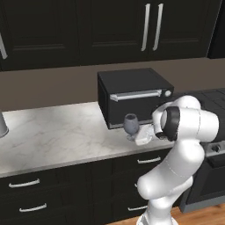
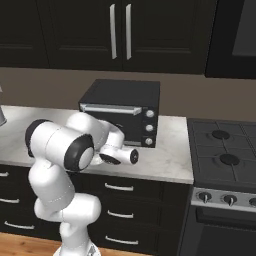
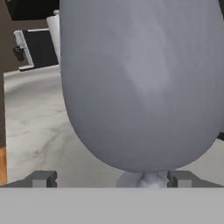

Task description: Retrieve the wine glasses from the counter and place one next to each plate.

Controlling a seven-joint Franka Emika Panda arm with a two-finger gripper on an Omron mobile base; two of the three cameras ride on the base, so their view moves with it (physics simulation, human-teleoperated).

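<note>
- Wine glass (image 1: 131,123), translucent grey-blue with rounded bowl and stem, upright on pale grey-veined marble counter (image 1: 57,136), just in front of black toaster oven (image 1: 132,94).
- Two-finger gripper (image 3: 112,178) level with glass stem, dark fingertips (image 3: 41,179) spread wide apart either side, nothing clamped.
- Best closed low on stem just under bowl, squarely centred, slowly, to avoid tipping.
- Then lifted straight up, clear of toaster oven front, before swinging away.

The arm bends forward and low, its gripper (image 3: 109,178) level with jaws spread wide
</note>
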